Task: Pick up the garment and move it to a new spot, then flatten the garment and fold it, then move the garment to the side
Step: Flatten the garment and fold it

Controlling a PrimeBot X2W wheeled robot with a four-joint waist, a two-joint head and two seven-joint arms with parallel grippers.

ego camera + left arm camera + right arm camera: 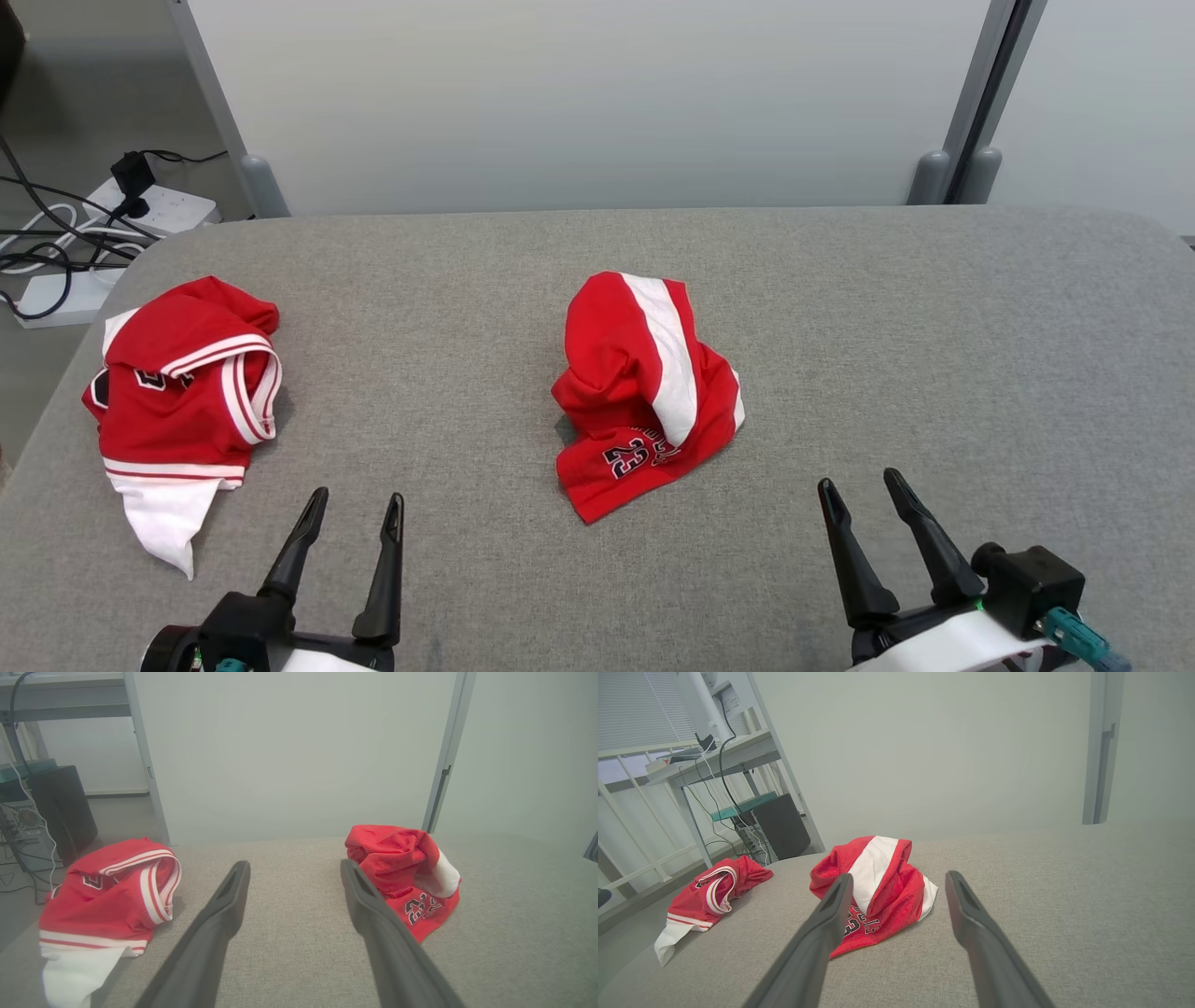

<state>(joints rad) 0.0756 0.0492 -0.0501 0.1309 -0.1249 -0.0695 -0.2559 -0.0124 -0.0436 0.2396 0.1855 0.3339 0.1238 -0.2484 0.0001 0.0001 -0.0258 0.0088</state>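
My left claw [359, 495] and my right claw [858, 478] both hover low over the near edge of the grey surface [934, 373]. Each has its two dark fingers spread wide, with nothing between them.

The garment [644, 392] I take to be mine to move is the crumpled red one with the white stripe and the number on it. It sits in a heap near the middle of the surface. It lies farther out than both claws and between them, ahead and to the right of my left claw, ahead and to the left of my right one.

My right claw looks the nearer of the two. The right edge of the heap is only a little left of its fingertips, while a wider strip of bare surface separates the heap from my left claw. Neither claw touches the cloth.

The heap is longer from near to far than from left to right. The white stripe runs along that length from the far top down toward the near right. The near end lies flat on the surface in a loose corner and the far end stands bunched up.

A second red garment [187, 392] with white trim lies well apart at the left edge, just beyond my left claw.

I judge that the first reach goes forward and inward to the middle heap, and that the flat near corner is the easier edge to pinch.
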